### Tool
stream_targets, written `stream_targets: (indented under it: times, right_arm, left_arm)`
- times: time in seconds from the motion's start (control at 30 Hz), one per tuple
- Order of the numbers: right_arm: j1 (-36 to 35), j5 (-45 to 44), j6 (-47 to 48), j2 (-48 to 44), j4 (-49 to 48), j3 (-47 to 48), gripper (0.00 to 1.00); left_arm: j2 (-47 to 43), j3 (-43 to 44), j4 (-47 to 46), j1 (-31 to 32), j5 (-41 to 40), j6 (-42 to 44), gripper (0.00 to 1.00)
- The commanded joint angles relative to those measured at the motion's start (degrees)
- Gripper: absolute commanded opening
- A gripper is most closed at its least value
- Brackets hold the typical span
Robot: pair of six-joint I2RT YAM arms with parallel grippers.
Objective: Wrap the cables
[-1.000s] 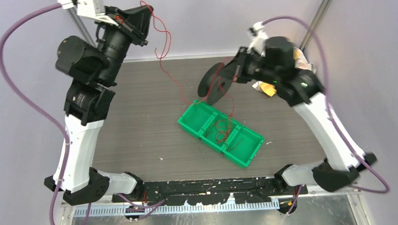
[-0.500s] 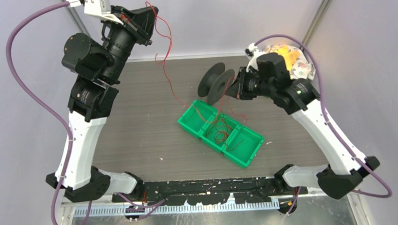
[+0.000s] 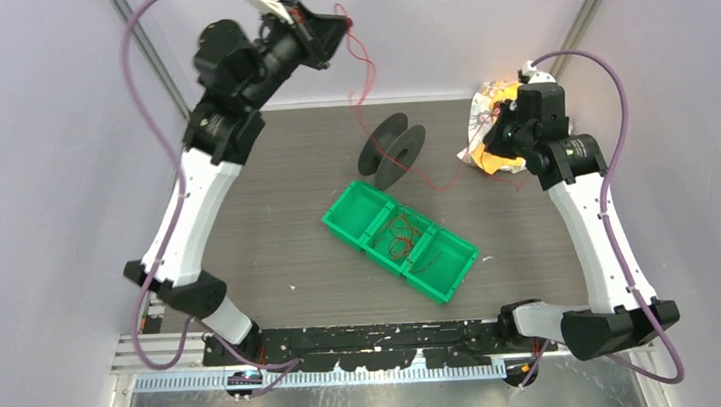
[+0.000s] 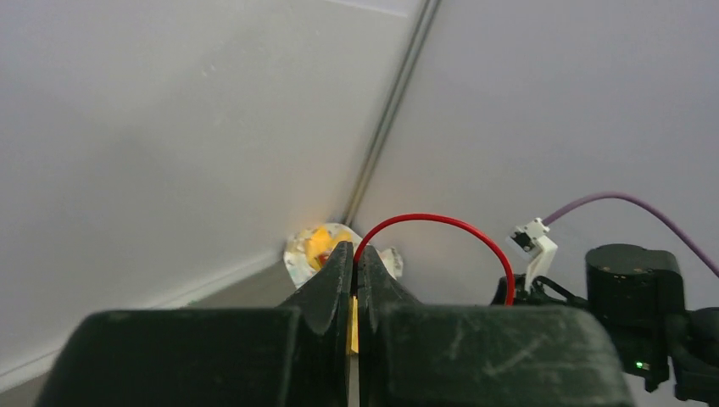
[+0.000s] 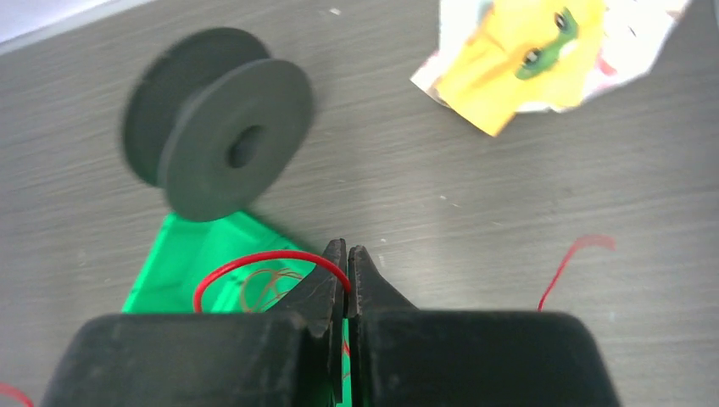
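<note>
My left gripper (image 3: 340, 25) is raised high at the back, shut on a thin red cable (image 3: 363, 69) that hangs down toward the table. In the left wrist view the cable (image 4: 441, 222) arcs out from between the shut fingertips. The black spool (image 3: 393, 150) stands on its rims on the table, held by nothing. My right gripper (image 3: 492, 141) is right of the spool, and in the right wrist view it (image 5: 348, 270) is shut on a red cable loop (image 5: 246, 261). Another red strand (image 3: 447, 186) runs from the spool toward it. More cables (image 3: 400, 238) lie curled in the green tray.
A green three-compartment tray (image 3: 344, 215) lies mid-table, just in front of the spool. A crumpled yellow-and-white wrapper (image 3: 482, 158) lies at the back right beside my right wrist, and it shows in the right wrist view (image 5: 526, 51). A loose red cable end (image 5: 570, 256) hangs from my right gripper.
My right gripper kept hold of the red cable and drew back to the right. My left arm swung right and lower with the cable.
</note>
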State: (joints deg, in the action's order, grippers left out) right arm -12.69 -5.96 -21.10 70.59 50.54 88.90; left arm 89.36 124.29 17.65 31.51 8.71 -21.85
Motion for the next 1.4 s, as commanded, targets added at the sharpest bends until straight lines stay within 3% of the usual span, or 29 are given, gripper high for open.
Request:
stream_targets:
  times: [0.0, 0.07, 0.1, 0.2, 0.3, 0.5, 0.63, 0.73, 0.93, 1.17, 1.37]
  right_arm:
    - [6.1, -3.5, -0.5, 2.5, -1.9, -5.8, 0.01]
    - [10.2, -3.9, -2.3, 3.2, -3.4, -10.3, 0.02]
    - [11.6, -3.9, -3.5, 3.8, -3.6, -11.8, 0.15]
    - [17.2, -3.0, -7.1, 5.5, -1.0, -12.6, 0.74]
    - [18.0, -3.0, -8.7, 1.8, -0.3, -12.9, 0.88]
    - [18.0, 9.3, -8.4, -9.1, -3.8, -13.1, 0.89]
    - [17.2, 26.3, -7.6, -9.1, -12.1, -14.1, 0.89]
    - [14.6, 33.6, -9.3, -8.2, -19.2, -14.2, 0.87]
    - [7.8, 32.9, -10.4, -5.6, -25.2, -8.4, 0.81]
    - [0.5, 29.0, -4.7, -1.7, -21.3, -1.5, 0.67]
    - [-1.6, 23.4, -5.0, -3.2, -24.2, -1.0, 0.67]
  left_arm:
    - [7.4, 1.8, -5.2, 0.1, 11.4, -7.3, 0.01]
    - [10.8, -0.1, -10.7, 0.5, 15.1, -9.8, 0.01]
    - [12.0, -1.7, -14.2, 1.1, 15.9, -10.7, 0.01]
    - [16.2, -5.0, -22.6, 3.5, 16.7, -10.6, 0.01]
    - [22.6, 0.2, -20.5, 5.4, 22.0, -10.1, 0.0]
    - [27.5, 3.8, -22.2, 6.5, 28.1, -12.3, 0.01]
    - [27.8, 4.2, -21.9, 6.6, 28.8, -12.3, 0.01]
    - [27.2, 3.2, -20.9, 6.6, 28.1, -12.0, 0.0]
    - [24.9, 2.5, -14.8, 7.8, 26.3, -6.9, 0.0]
    - [22.6, 1.2, -12.6, 8.1, 24.1, -4.9, 0.0]
    - [21.0, -0.6, -11.7, 8.7, 21.3, -3.6, 0.01]
